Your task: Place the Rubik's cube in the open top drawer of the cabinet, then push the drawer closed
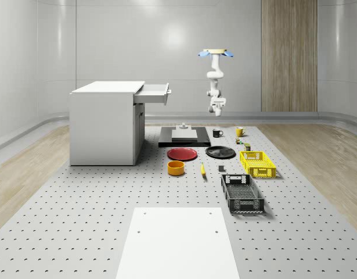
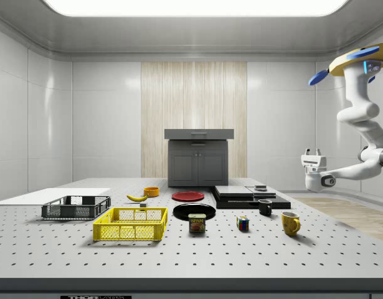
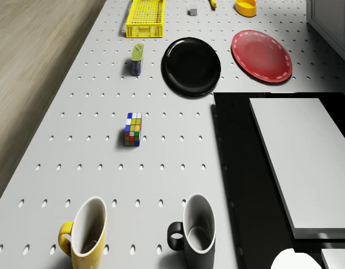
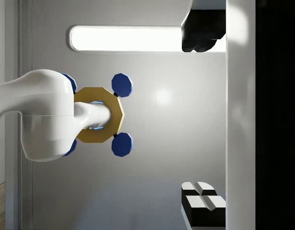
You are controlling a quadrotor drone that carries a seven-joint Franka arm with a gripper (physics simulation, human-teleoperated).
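You're looking at a pale room with smooth grey walls [image 1: 108, 40] that curve into the floor. A wood-slat panel [image 1: 288, 55] stands on the far wall, at the whole-scene view's right. Wood flooring [image 1: 317, 157] flanks the grey perforated bench [image 1: 79, 203]. A long ceiling light [image 2: 191, 6] glows overhead.

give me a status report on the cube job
Drone hovering past the table's far end, end effector open, empty, pointing up. Rubik's cube on the table by the mugs, untouched. Top drawer open. Nothing blocking.
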